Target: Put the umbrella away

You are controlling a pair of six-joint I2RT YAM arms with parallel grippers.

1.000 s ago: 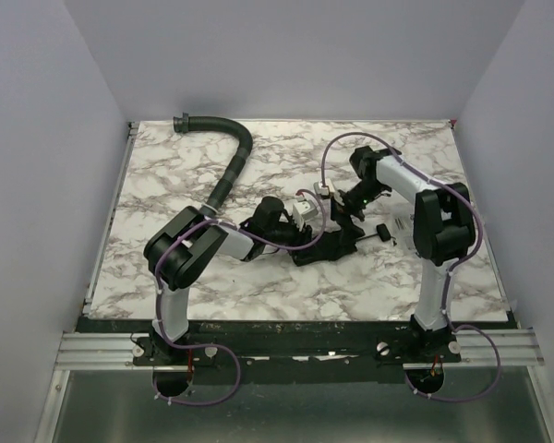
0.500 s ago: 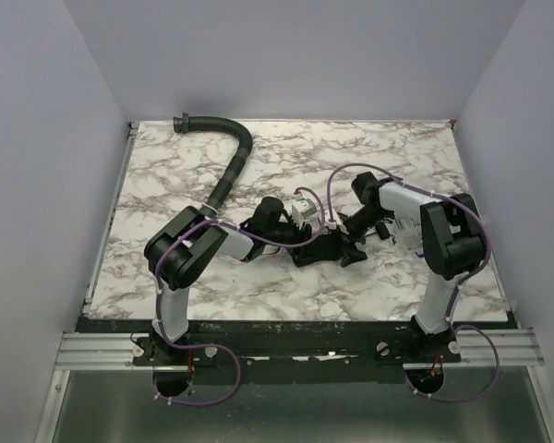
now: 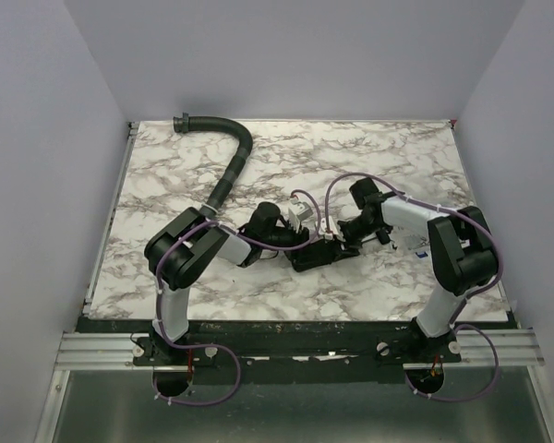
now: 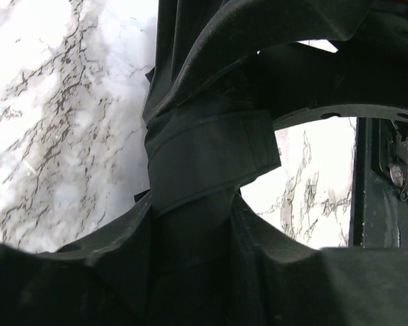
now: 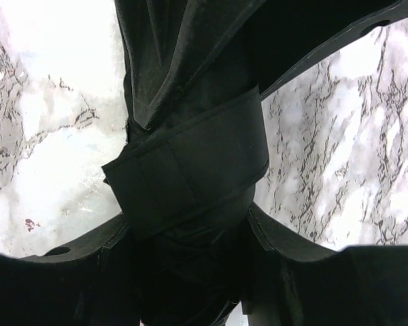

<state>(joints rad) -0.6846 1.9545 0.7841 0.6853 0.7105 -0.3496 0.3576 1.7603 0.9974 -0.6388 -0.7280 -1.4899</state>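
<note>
Here the umbrella (image 3: 316, 253) lies as a short dark bundle on the table (image 3: 166, 175), a little in front of centre, directly between the two grippers, which meet over it from either side. The left gripper (image 3: 295, 238) comes in from the left and the right gripper (image 3: 342, 236) from the right, their tips close together on the bundle. In the left wrist view the folded fabric (image 4: 211, 81) runs down between that gripper's fingers (image 4: 61, 278), which are opening, so the left gripper (image 4: 190, 272) is letting go of the umbrella. A flat strap (image 4: 211, 159) wraps around the bundle just beyond the fingertips. The right wrist view shows the umbrella from the other side: the strap (image 5: 190, 170) bands the fabric (image 5: 177, 54), and the right gripper (image 5: 190, 272) is closed down on the bundle, its fingers (image 5: 313, 285) tight against the cloth. In each wrist view a dark part of the other gripper crosses the top of the picture. The table is white marble-patterned with grey-brown veins, shut in by plain pale lilac-grey walls (image 3: 286, 55) on three sides, with an aluminium rail (image 3: 92, 348) along the near edge. A black ribbed hose (image 3: 235, 161) curves from the back left corner toward the left arm (image 3: 189, 249), well apart from the umbrella. A small marking on the right arm (image 3: 448, 249) is too small to read.
</note>
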